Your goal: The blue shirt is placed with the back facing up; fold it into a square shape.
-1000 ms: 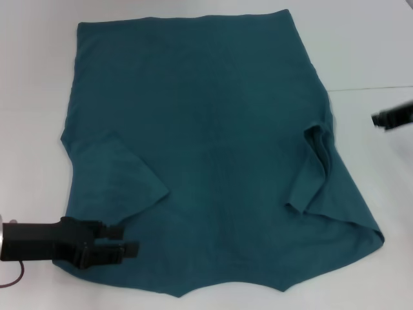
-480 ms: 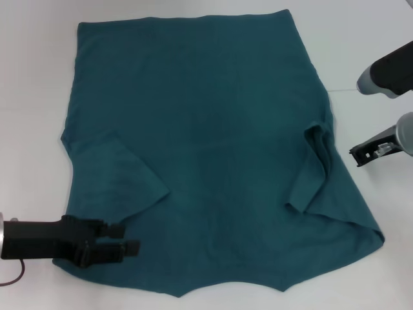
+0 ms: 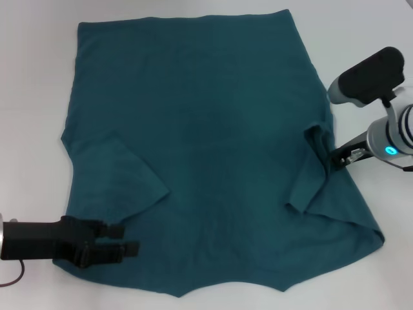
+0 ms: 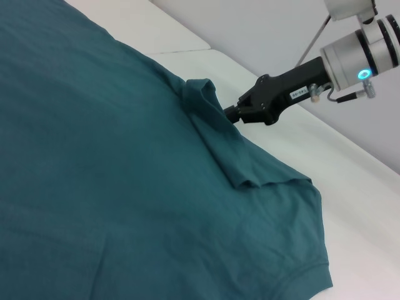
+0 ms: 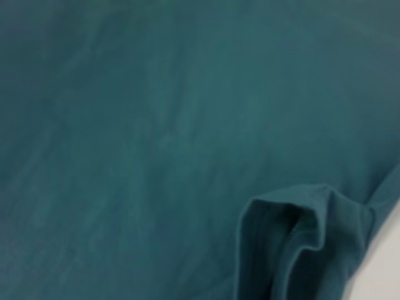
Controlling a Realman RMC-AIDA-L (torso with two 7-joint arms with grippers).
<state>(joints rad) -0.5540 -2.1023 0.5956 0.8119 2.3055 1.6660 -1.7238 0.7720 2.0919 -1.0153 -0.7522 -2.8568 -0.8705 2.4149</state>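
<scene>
The blue shirt (image 3: 206, 142) lies spread flat on the white table, plain side up, with both sleeves folded inward; no lettering shows. It also covers much of the left wrist view (image 4: 94, 156) and the right wrist view (image 5: 156, 125). My left gripper (image 3: 129, 239) is open, low over the shirt's near left corner, below the folded left sleeve (image 3: 116, 174). My right gripper (image 3: 334, 158) is at the shirt's right edge, its tip against the bunched fold of the right sleeve (image 3: 316, 168). The left wrist view shows that gripper (image 4: 230, 112) touching the sleeve fold (image 4: 215, 134). The fold also shows in the right wrist view (image 5: 300, 250).
The white table (image 3: 32, 77) shows bare around the shirt on the left, right and near sides. A thin seam line (image 3: 374, 87) crosses the table at the right. A red cable (image 3: 16, 279) loops by the left arm.
My right arm has come in from the right edge and moved left and down to the folded right sleeve. The left gripper and the shirt have not moved.
</scene>
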